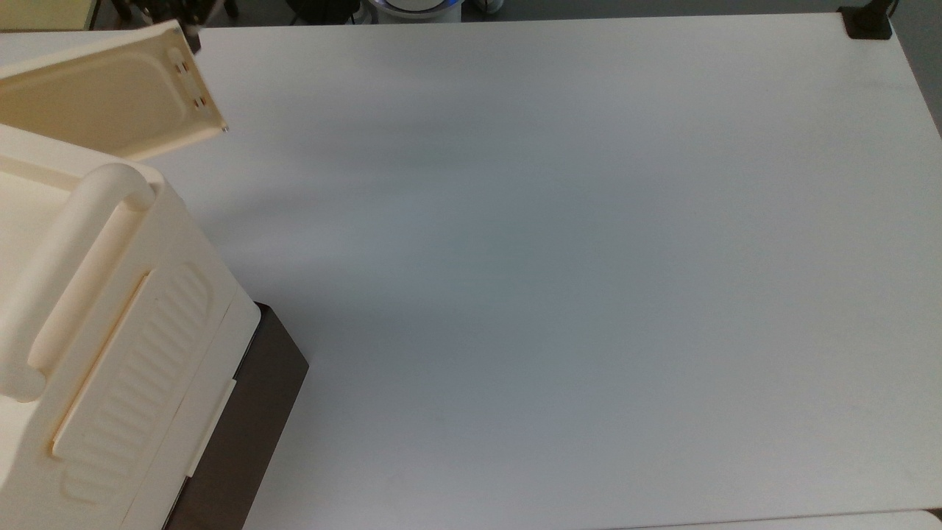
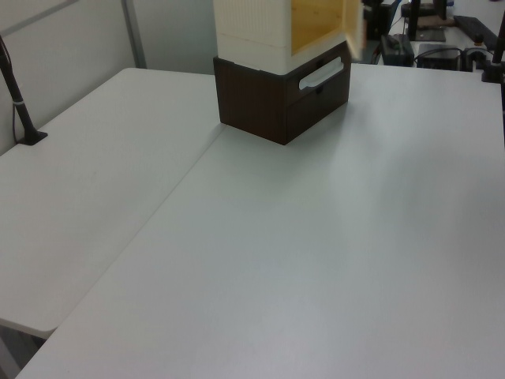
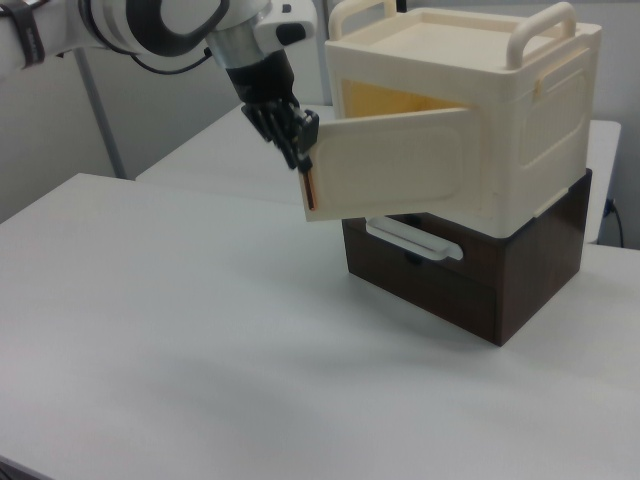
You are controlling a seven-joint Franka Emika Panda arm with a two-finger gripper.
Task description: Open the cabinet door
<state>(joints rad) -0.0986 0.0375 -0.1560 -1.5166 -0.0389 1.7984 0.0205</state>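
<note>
Pincer (image 3: 303,150) opening at free edge of cabinet door (image 3: 390,165), well ajar; overswing may strain hinge or shift cabinet (image 3: 480,110).

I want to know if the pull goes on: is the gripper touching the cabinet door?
Touching. In the right view the gripper meets the free edge of the open cabinet door, with no gap visible.

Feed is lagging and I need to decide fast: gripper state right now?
Gripper: opening at the free edge of the cabinet door, which stands swung well out from the cabinet.
</note>
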